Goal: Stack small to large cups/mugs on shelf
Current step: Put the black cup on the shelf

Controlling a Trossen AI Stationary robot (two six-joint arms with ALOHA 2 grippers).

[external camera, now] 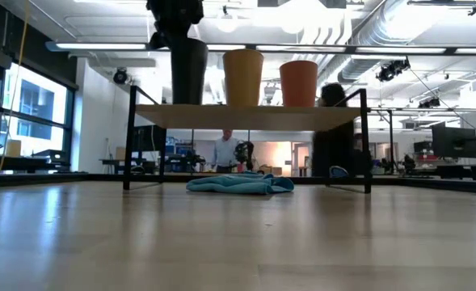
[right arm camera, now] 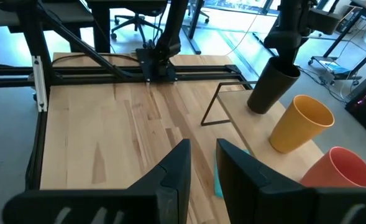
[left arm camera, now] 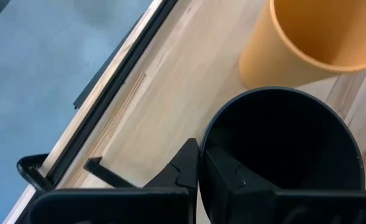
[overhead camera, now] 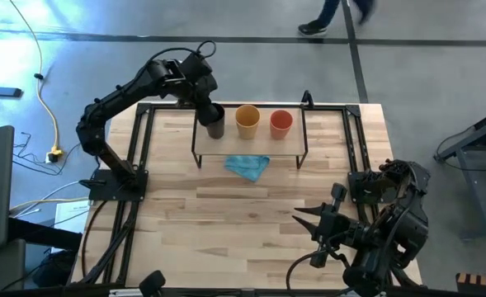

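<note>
The left tool [overhead camera: 211, 110] is clamped on the rim of the black cup [overhead camera: 215, 125], one finger inside and one outside, at the left end of the shelf [overhead camera: 251, 144]. The yellow-orange cup [overhead camera: 247, 120] stands just beside the black cup, the red-orange cup [overhead camera: 280, 123] beyond it. All three cups stand on the shelf; placement looks nearly complete. Next move: release and lift clear without tipping the cup. The right tool [right arm camera: 200, 163] waits over the surface [overhead camera: 226, 231], fingers apart.
</note>
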